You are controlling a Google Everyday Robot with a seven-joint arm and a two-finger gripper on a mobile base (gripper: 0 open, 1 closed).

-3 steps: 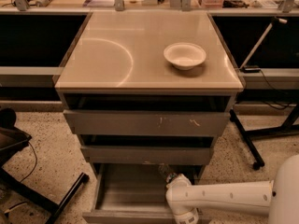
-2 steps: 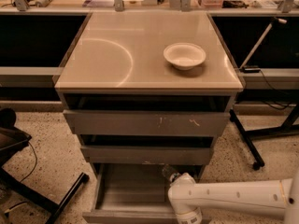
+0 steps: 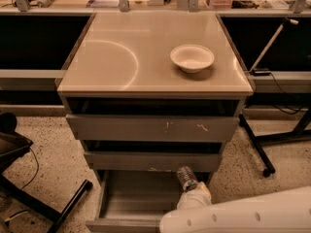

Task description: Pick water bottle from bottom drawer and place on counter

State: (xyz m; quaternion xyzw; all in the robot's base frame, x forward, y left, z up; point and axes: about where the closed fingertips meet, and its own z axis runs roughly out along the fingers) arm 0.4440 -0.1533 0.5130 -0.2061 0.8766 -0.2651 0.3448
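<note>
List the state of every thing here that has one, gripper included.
bottom drawer: pulled open.
water bottle: held in the gripper, lifted out of the open drawer, not yet on the counter.
gripper: shut on the water bottle, lifted out of the bottom drawer.
top drawer: nearly shut, dark gap above.
middle drawer: nearly shut, dark gap above.
bowl: upright, empty.
counter: holds the bowl.

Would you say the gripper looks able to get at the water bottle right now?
It already has: the bottom drawer stands open, and the gripper holds the water bottle, lifted out of it.
</note>
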